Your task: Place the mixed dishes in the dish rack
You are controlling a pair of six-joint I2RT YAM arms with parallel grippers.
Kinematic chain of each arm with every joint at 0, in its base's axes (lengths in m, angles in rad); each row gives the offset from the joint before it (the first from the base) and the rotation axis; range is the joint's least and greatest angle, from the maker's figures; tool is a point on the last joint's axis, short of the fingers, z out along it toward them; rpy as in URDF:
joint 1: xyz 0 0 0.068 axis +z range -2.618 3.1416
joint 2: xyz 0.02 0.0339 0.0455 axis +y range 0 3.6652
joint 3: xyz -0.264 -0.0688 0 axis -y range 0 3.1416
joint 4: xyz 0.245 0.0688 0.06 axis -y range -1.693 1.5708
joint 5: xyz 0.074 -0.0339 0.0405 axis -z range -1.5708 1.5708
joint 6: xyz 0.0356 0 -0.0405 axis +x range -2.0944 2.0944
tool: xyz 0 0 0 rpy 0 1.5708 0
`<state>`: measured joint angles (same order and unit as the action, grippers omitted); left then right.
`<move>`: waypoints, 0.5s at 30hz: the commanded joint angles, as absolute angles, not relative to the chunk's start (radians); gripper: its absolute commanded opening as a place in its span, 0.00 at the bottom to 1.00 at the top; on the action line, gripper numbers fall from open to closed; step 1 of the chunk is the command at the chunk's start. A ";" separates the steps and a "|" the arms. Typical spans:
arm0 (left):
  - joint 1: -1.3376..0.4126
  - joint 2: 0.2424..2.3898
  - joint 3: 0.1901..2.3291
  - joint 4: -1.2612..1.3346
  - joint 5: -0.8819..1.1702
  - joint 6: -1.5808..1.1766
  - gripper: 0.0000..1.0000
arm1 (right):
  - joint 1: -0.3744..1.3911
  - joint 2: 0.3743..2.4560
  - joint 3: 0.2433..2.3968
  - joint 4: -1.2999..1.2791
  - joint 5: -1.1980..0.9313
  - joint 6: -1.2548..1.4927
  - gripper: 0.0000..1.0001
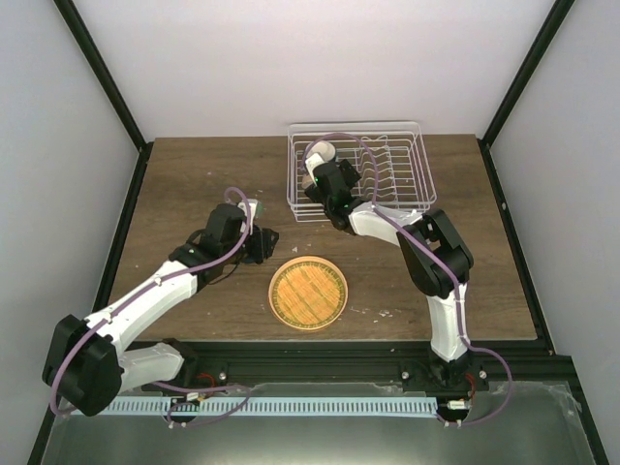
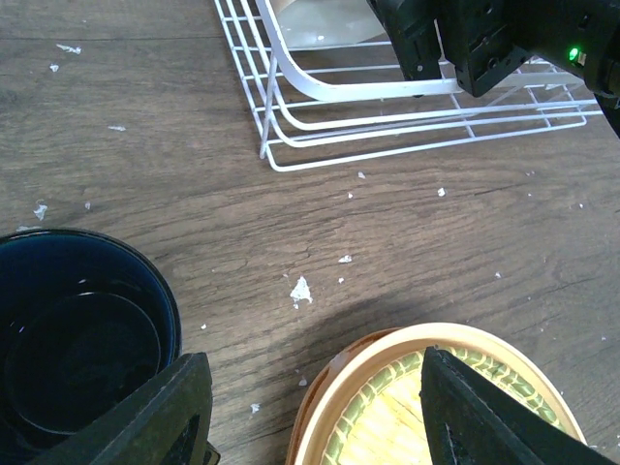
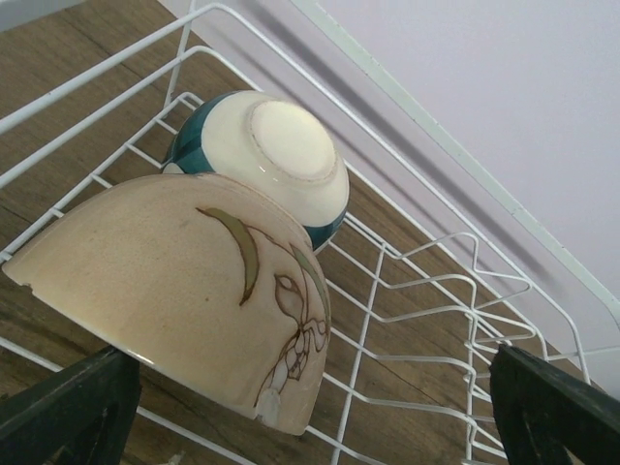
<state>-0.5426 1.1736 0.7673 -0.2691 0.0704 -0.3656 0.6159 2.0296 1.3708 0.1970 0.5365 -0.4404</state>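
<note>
The white wire dish rack [image 1: 392, 160] stands at the back right. Two cream bowls lie in its left end. The near bowl [image 3: 184, 281] has a leaf drawing and rests rim-down on the wires. The far bowl [image 3: 276, 160], with a teal band, shows its base. My right gripper [image 3: 310, 417] is open inside the rack, just in front of the near bowl, and shows in the top view [image 1: 320, 172]. The orange woven-pattern plate [image 1: 307, 292] lies flat on the table. My left gripper [image 2: 310, 426] is part open and well above the plate's far-left rim [image 2: 387, 373]. The dark blue cup [image 2: 77, 339] stands upright just left of its left finger.
White crumbs are scattered on the wooden table [image 2: 300, 289]. The rack's front corner [image 2: 276, 160] is a short way beyond my left gripper. The right arm's black wrist [image 2: 484, 39] hangs over the rack. Black frame posts [image 1: 102, 73] edge the table.
</note>
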 commanded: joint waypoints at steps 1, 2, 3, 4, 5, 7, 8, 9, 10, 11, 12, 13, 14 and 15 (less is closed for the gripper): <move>-0.538 1.178 0.787 -0.237 0.077 -0.362 0.61 | 0.604 2.023 1.403 0.292 0.576 -0.426 1.00; -0.538 1.178 0.787 -0.238 0.077 -0.362 0.61 | 0.604 2.021 1.401 0.298 0.576 -0.421 1.00; -0.538 1.179 0.787 -0.237 0.075 -0.361 0.62 | 0.605 2.022 1.400 0.301 0.573 -0.420 1.00; -0.537 1.178 0.786 -0.238 0.076 -0.362 0.61 | 0.604 2.023 1.401 0.302 0.572 -0.419 1.00; -0.538 1.178 0.785 -0.238 0.075 -0.362 0.61 | 0.604 2.026 1.403 0.302 0.570 -0.420 1.00; -0.538 1.179 0.785 -0.237 0.074 -0.362 0.62 | 0.605 2.031 1.404 0.305 0.573 -0.424 1.00; -0.537 1.178 0.785 -0.238 0.074 -0.362 0.61 | 0.604 2.034 1.403 0.309 0.574 -0.426 0.99; -0.537 1.178 0.784 -0.237 0.074 -0.362 0.61 | 0.604 2.037 1.403 0.314 0.574 -0.428 0.98; -0.538 1.178 0.784 -0.237 0.074 -0.361 0.61 | 0.604 2.039 1.401 0.319 0.574 -0.429 0.97; -0.538 1.178 0.784 -0.238 0.073 -0.362 0.61 | 0.604 2.041 1.402 0.322 0.572 -0.431 0.95; -0.538 1.178 0.784 -0.237 0.072 -0.362 0.61 | 0.605 2.043 1.403 0.326 0.571 -0.433 0.94; -0.538 1.179 0.784 -0.238 0.072 -0.362 0.61 | 0.604 2.046 1.404 0.330 0.571 -0.436 0.92; -0.538 1.178 0.784 -0.238 0.072 -0.362 0.61 | 0.604 2.048 1.405 0.333 0.571 -0.439 0.91; -0.538 1.178 0.783 -0.239 0.071 -0.362 0.61 | 0.604 2.051 1.405 0.338 0.571 -0.443 0.89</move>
